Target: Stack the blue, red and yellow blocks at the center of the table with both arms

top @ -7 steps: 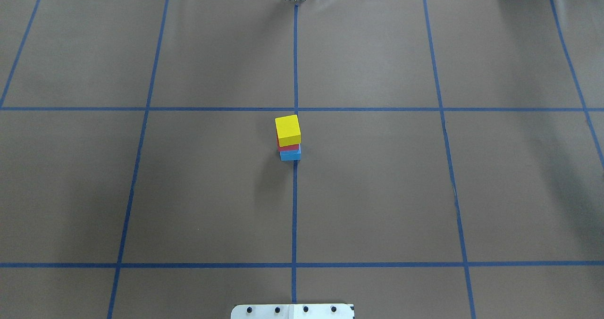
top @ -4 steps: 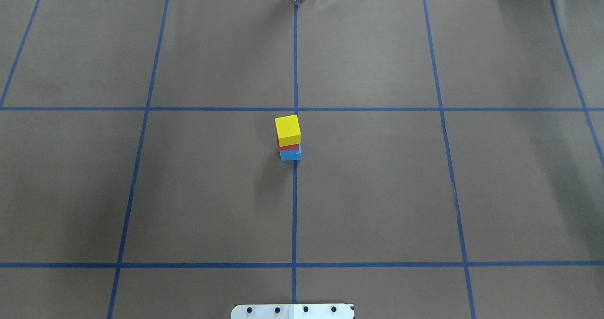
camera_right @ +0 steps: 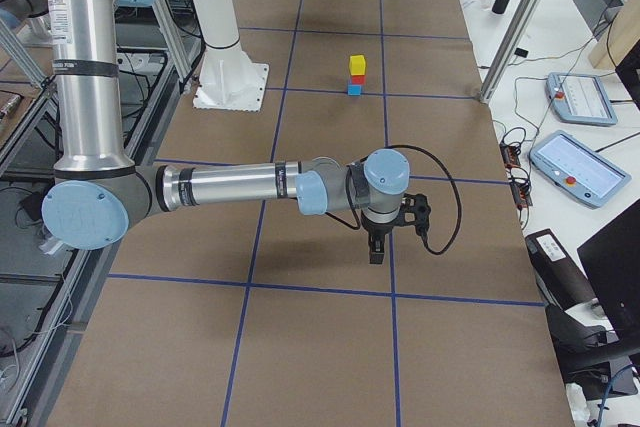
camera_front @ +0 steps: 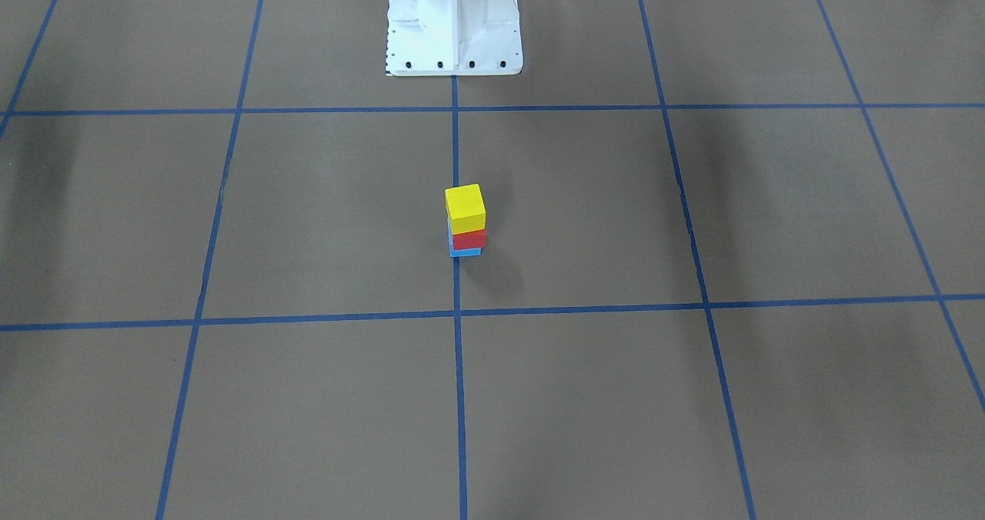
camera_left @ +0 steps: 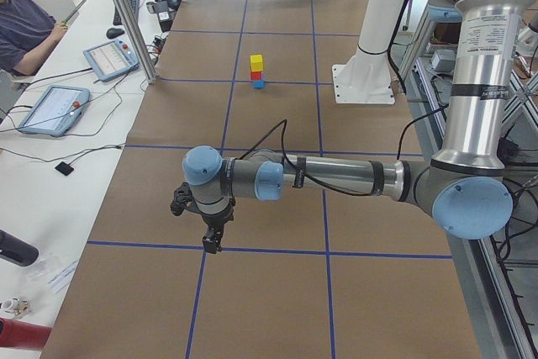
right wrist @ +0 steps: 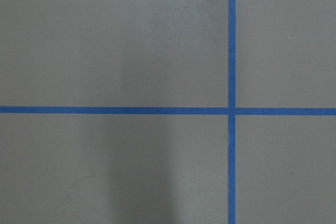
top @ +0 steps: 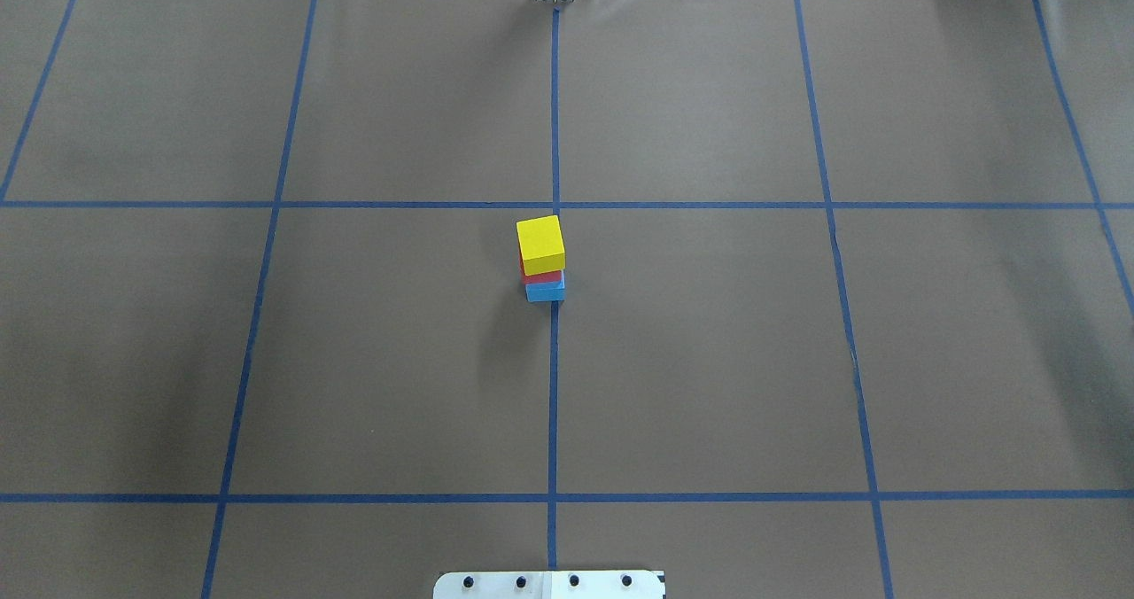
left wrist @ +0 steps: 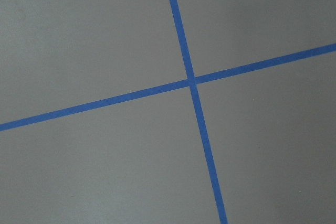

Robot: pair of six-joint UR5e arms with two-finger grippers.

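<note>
One stack (top: 541, 260), seemingly slightly askew, at centre.

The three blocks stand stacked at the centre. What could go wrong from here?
1. In the front view the red block seems to overhang the blue block a little on one side, with the yellow block on top; a knock might topple them.
2. The left gripper and right gripper point down, far from the blocks; a low sweep toward the centre could hit them.
</note>
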